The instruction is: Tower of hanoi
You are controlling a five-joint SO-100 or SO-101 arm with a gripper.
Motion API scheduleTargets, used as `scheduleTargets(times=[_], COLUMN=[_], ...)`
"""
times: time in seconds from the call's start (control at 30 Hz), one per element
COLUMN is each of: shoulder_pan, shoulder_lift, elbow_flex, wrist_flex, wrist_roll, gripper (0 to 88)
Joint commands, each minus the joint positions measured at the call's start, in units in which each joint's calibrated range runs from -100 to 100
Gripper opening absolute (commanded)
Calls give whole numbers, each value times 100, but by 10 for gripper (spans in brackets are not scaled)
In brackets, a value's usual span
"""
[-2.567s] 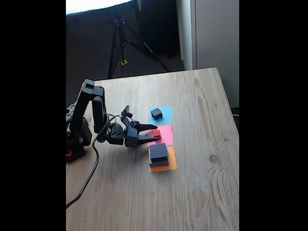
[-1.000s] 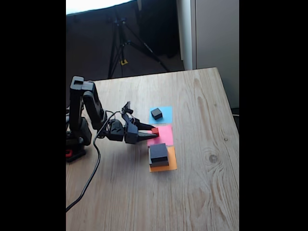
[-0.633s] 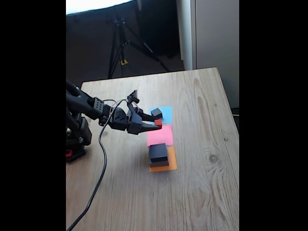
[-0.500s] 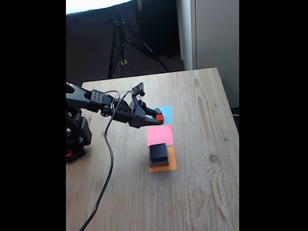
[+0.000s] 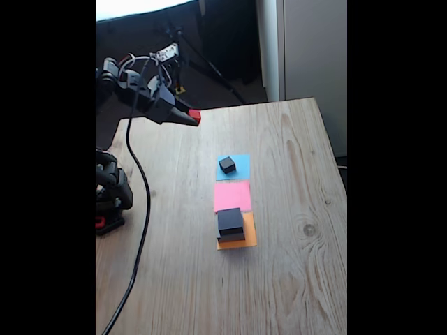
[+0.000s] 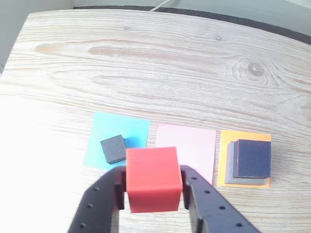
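Observation:
My gripper [image 5: 193, 116] [image 6: 153, 187] is raised high above the table's far left part, shut on the tiny red cube [image 5: 195, 115] [image 6: 152, 178]. The small black cube [image 5: 227, 165] [image 6: 113, 149] sits on the blue paper square [image 5: 241, 165] [image 6: 109, 132]. The pink paper square [image 5: 232, 195] [image 6: 189, 145] lies bare. On the orange paper square [image 5: 249, 237] [image 6: 223, 165] the medium black block [image 5: 230, 221] [image 6: 252, 158] rests on the large flat grey block [image 5: 230, 238] [image 6: 231, 162].
The arm's base [image 5: 110, 192] stands at the table's left edge, with a black cable [image 5: 143, 230] trailing toward the front. A tripod [image 5: 178, 56] stands on the floor behind the wooden table [image 5: 293, 265]. The table's right edge is well to the right of the squares.
The gripper closed on the red cube over the pink square, lifted it off, then swung it up and back toward the far left. The pink square is now bare.

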Motion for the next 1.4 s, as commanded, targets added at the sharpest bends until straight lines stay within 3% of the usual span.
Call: scheduleTargets(times=[0.0, 0.17, 0.33, 0.7, 0.83, 0.93, 1.37], shoulder_pan=[-319, -736, -945, -1062, -1079, -1062, -1229], shoulder_lift=[-279, -544, -960, -2595, -2519, -2171, 297], elbow_flex=[-1420, -1257, 398, 5725, 7289, 8316, 8952], wrist_flex=[1037, 1321, 455, -3447, -5543, -7056, -10513], wrist_roll=[119, -31, 19, 1039, 1424, 1424, 1424], gripper=[54, 55, 57, 60, 60, 61, 67])
